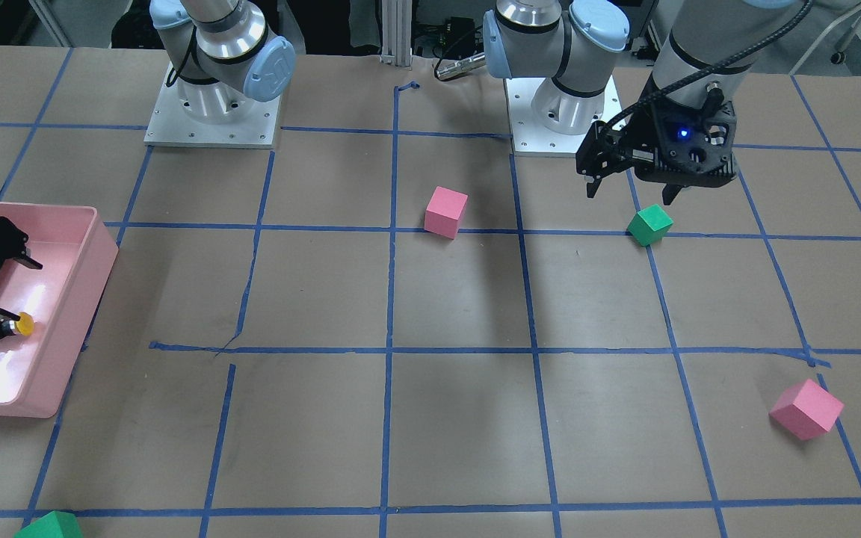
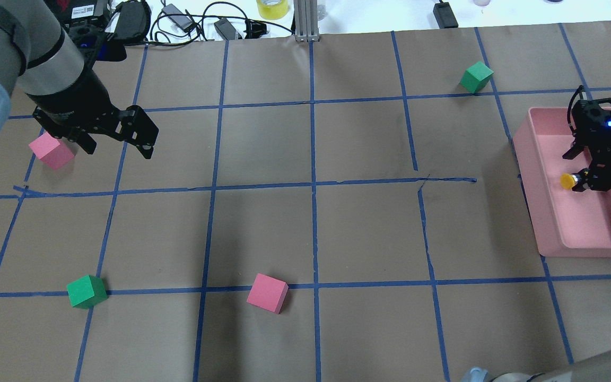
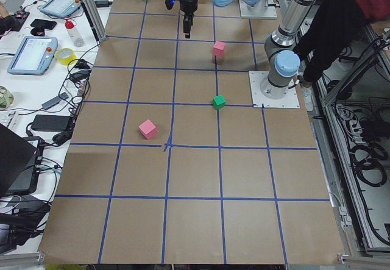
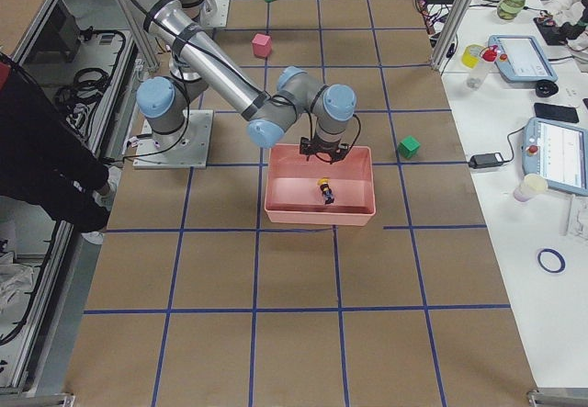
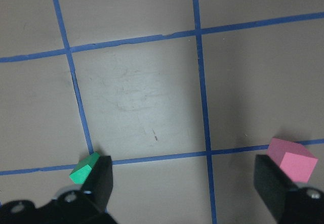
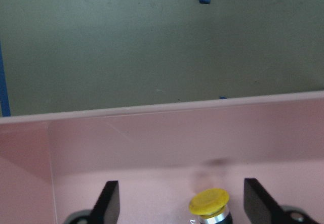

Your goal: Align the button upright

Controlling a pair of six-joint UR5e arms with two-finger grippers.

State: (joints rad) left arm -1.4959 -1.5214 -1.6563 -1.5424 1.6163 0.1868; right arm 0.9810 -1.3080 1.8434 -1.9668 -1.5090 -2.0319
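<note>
Right gripper [image 6: 180, 181] is down inside the pink tray [image 2: 539, 196] at the robot's right end of the bench [image 1: 460, 433]. Its jaws are spread wide with nothing gripped. The button [image 6: 208, 202] sits on the tray floor between the two fingers, nearer one finger, with a gap visible on both sides in the wrist view. Its yellow cap faces the tray wall on the bench-centre side, with the black collar and metal base behind it. In the overhead and front views it looks tipped rather than standing, but I can't tell for sure from these angles. The tray floor shows a bright glare under the gripper. Left gripper [image 1: 632, 193] hangs above the bench near its own base, jaws wide apart and holding nothing. In the left wrist view, a green cube [image 1: 649, 224] shows by one finger and a pink cube [image 1: 806, 409] by the other, and both are on the bench, well below the fingers. A second pink cube [image 1: 446, 211] sits near the robot's left end of the bench on a blue tape line. A second green cube [image 1: 49, 525] is at the far edge near the tray's side. The bench is covered in brown paper with a blue tape grid.
</note>
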